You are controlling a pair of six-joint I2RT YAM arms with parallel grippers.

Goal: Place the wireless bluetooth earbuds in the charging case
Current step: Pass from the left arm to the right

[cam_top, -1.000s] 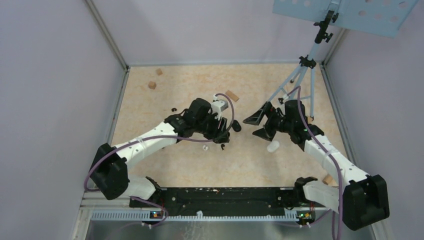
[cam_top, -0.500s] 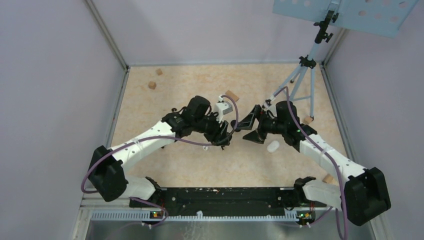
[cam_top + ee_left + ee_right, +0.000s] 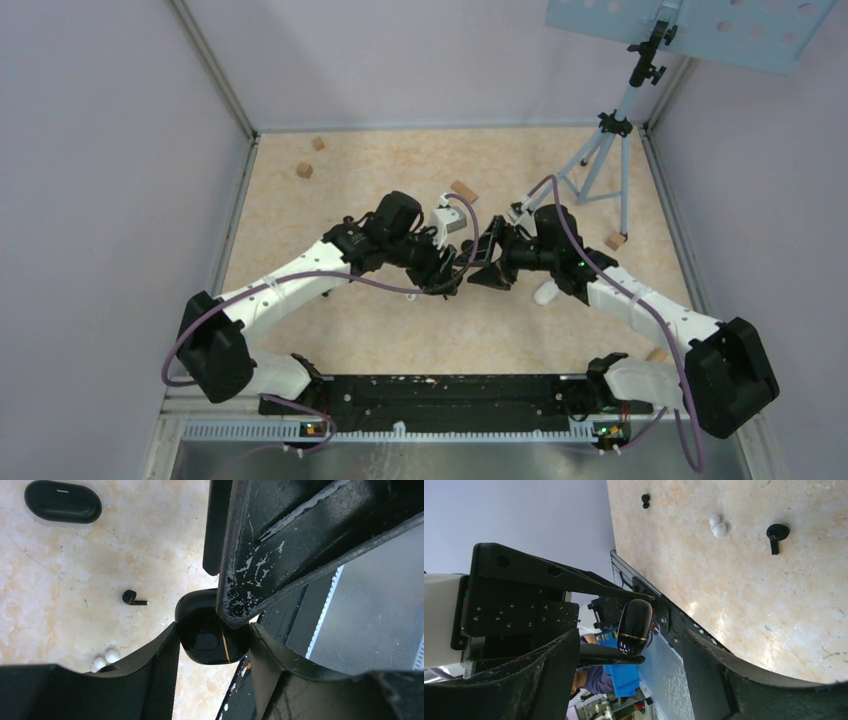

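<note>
1. Step in hand: readying the case. Judged from the layout, no bud has been inserted yet.
2. Left gripper (image 3: 212, 641): jaws clamped on the black case (image 3: 200, 630) and holding it clear of the table (image 3: 749, 605). A thin gold seam runs across the case, and the lid appears shut.
3. Right gripper (image 3: 629, 632): jaws apart, with one finger on either side of the held case. The right wrist view shows a gap on both sides. In the left wrist view one right finger lies against or just over the case's upper end; contact cannot be confirmed.
4. Earbuds: all those in view lie on the table, none in a gripper.
   - Two white buds (image 3: 716, 526) touch each other.
   - A black bud (image 3: 776, 532) lies near them.
   - A further black bud (image 3: 645, 500) lies well apart.
5. A second case (image 3: 62, 501), black and shut, lies on the table well apart from the held one.
6. Next move, as judged: the right fingers must close on the lid half only, above the seam, and swing it open while the left grip keeps the base steady.
7. An off-centre squeeze could twist the case out of the left jaws. A bud pick can only follow once the lid is open.
</note>
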